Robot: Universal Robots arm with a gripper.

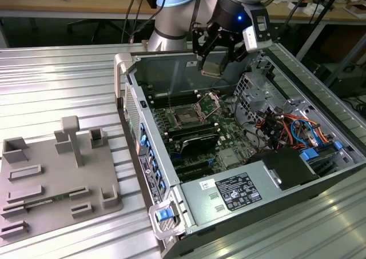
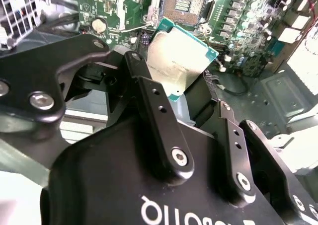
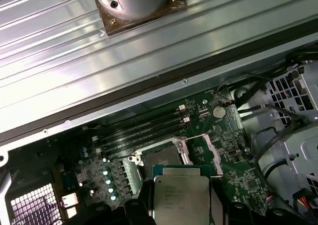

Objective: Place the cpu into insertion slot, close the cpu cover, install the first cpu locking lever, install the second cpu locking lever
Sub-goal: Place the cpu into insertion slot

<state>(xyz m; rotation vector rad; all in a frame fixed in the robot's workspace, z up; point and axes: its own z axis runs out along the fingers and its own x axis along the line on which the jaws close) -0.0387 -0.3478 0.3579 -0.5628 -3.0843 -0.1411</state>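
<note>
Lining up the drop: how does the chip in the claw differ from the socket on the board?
The chip hangs in the claw above the board; the socket sits fixed on it. The chip shows a solid silvery top; the socket has a dark centre inside a metal rim. The chip looks tilted in the exterior view; the socket lies flat. Both are square.
</note>
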